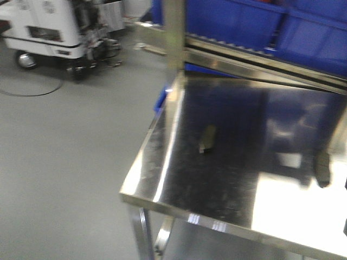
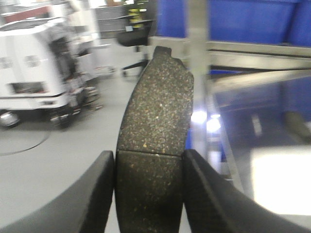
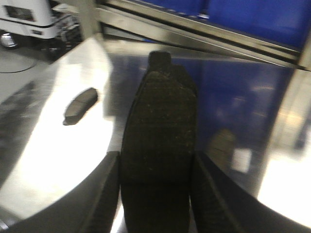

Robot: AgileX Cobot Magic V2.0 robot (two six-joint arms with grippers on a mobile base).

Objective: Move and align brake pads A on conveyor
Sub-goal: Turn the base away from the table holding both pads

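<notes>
Left gripper [image 2: 148, 153]: two fingers [image 2: 95, 194], matte black to dk grey, smooth surface w/ a soft sheen along the edges. Each is broad at the base, curves inward & narrows to a rounded tip. Right gripper [image 3: 155, 155]: same shape & colour; its fingers [image 3: 214, 194] look faintly ribbed, maybe just blur.

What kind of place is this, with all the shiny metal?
Probably a factory or workshop: a shiny steel table with two brake pads on it, big blue bins on a metal rack, and a white wheeled machine on the grey floor.
</notes>
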